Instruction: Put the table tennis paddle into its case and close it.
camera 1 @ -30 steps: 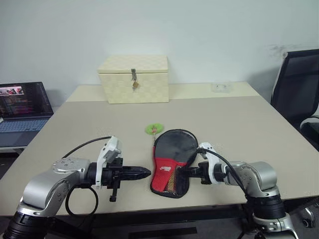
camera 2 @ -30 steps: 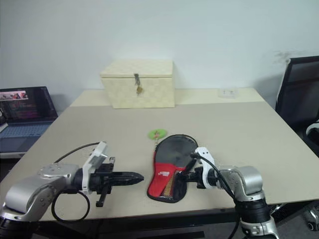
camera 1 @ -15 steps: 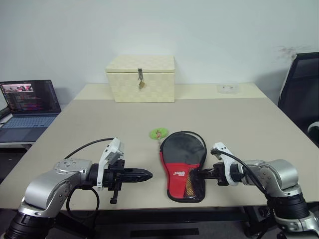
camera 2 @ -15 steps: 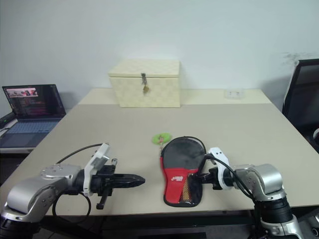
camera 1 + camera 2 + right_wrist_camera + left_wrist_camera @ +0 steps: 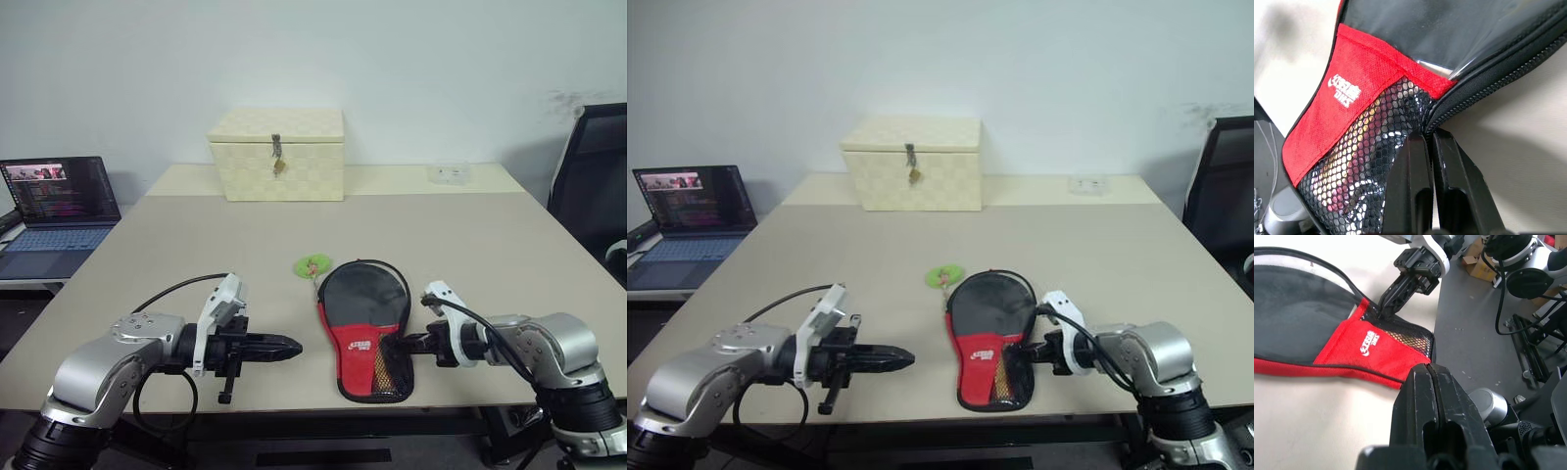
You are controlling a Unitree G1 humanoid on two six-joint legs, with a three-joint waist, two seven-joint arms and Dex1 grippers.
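The case (image 5: 364,323) lies flat near the table's front edge: a black round part, a red panel with a white logo and a black mesh pocket (image 5: 1359,166) at its narrow near end. The paddle is hidden. My right gripper (image 5: 405,343) is shut, pinched on the zip line (image 5: 1474,83) at the case's right side, just where the mesh pocket begins. My left gripper (image 5: 294,345) is shut, holds nothing, and points right at the case's narrow end, a short gap away. The left wrist view shows the right gripper (image 5: 1385,311) touching the case's edge.
A cream woven box (image 5: 276,154) with a metal latch stands at the back of the table. A small green thing (image 5: 313,264) lies just beyond the case. An open laptop (image 5: 54,201) sits at the far left, a black chair (image 5: 593,176) at the right.
The camera has shifted. My right gripper has moved to the right, and the case's narrow end has swung right with it. The left gripper has stayed where it was.
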